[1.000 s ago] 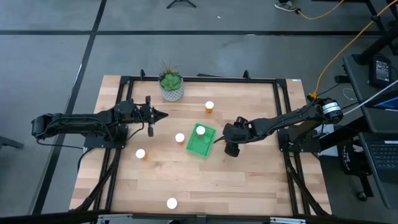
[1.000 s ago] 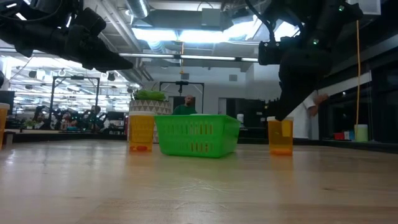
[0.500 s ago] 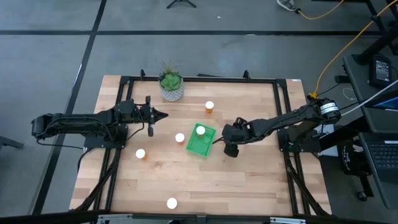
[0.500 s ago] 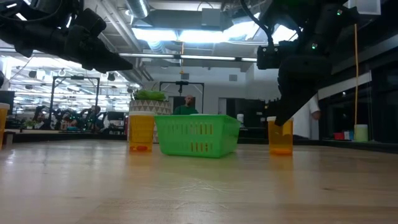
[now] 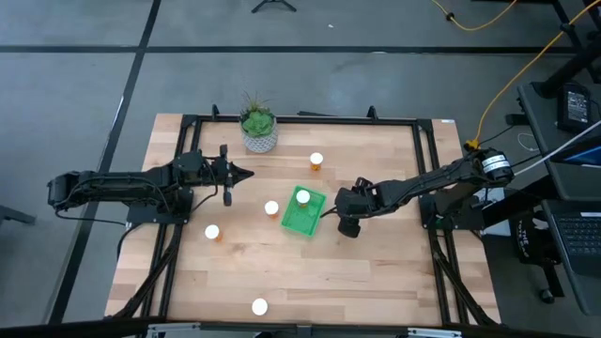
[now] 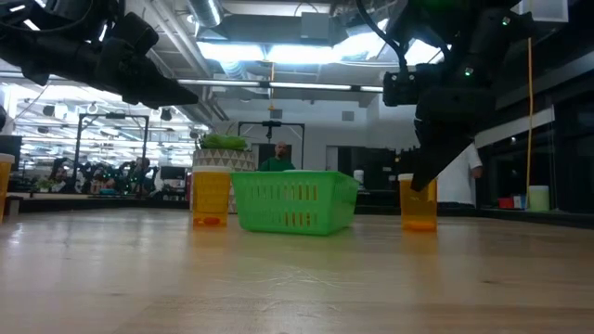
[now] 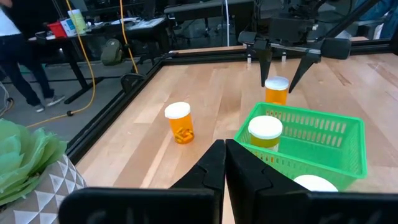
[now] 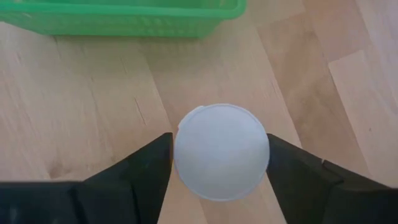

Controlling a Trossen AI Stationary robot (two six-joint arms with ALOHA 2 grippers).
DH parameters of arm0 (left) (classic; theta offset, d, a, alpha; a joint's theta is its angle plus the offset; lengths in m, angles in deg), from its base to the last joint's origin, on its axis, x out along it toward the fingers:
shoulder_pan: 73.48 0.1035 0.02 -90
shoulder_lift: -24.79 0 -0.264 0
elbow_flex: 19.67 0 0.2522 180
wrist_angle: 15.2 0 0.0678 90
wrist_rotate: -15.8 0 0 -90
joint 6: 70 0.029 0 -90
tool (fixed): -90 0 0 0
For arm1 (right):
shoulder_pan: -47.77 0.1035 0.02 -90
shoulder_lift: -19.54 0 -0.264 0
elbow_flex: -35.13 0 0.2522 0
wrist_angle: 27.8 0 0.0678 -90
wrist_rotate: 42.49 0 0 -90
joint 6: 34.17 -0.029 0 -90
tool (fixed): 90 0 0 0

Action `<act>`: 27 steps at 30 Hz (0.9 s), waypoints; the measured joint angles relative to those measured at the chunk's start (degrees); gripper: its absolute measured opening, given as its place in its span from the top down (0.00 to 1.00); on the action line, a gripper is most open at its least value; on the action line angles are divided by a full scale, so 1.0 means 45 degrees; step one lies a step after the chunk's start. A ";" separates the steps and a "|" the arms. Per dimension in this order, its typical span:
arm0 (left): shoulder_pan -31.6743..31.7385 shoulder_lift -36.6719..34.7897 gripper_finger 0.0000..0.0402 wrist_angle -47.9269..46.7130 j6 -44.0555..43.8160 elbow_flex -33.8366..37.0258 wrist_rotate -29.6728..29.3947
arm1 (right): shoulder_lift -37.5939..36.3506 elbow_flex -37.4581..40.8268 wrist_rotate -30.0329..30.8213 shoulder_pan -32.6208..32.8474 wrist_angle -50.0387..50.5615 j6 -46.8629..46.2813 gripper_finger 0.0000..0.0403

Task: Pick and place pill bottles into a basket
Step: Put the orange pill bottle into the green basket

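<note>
The green basket (image 5: 303, 216) stands mid-table with one orange, white-capped pill bottle (image 5: 302, 197) upright in it. Other bottles stand on the table, one far (image 5: 316, 160), one left of the basket (image 5: 271, 207), one farther left (image 5: 212, 232) and one near the front edge (image 5: 259, 306). My right gripper (image 8: 219, 138) is open just right of the basket, pointing down, with a finger on each side of another bottle's white cap (image 8: 221, 151). That bottle (image 6: 419, 204) stands upright on the table. My left gripper (image 5: 247, 174) is shut and empty, held above the table left of the basket. My right gripper comes from above, and its two fingers (image 8: 149, 165) stand close on either side of the bottle's white cap (image 8: 186, 155). I cannot tell whether they touch it. The bottle stands upright with its base on the table.
A white patterned pot with a green plant (image 5: 258, 127) stands at the table's far edge, behind my left gripper. A black frame (image 5: 300, 118) runs around the table. A person (image 6: 459, 181) stands in the room beyond.
My right gripper has sunk a little toward the bottle beneath it, staying open. The bottles and the basket have kept their places.
</note>
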 joint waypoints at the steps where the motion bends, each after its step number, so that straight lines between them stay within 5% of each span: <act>1: 0.0000 0.0000 0.98 0.0000 0.0000 0.0004 0.0000 | -0.0005 -0.0002 0.0000 0.0000 -0.0014 0.0006 0.41; 27: 0.0000 0.0001 0.97 0.0000 0.0000 0.0004 0.0000 | -0.0084 -0.0002 0.0034 0.0005 -0.0051 0.0155 0.43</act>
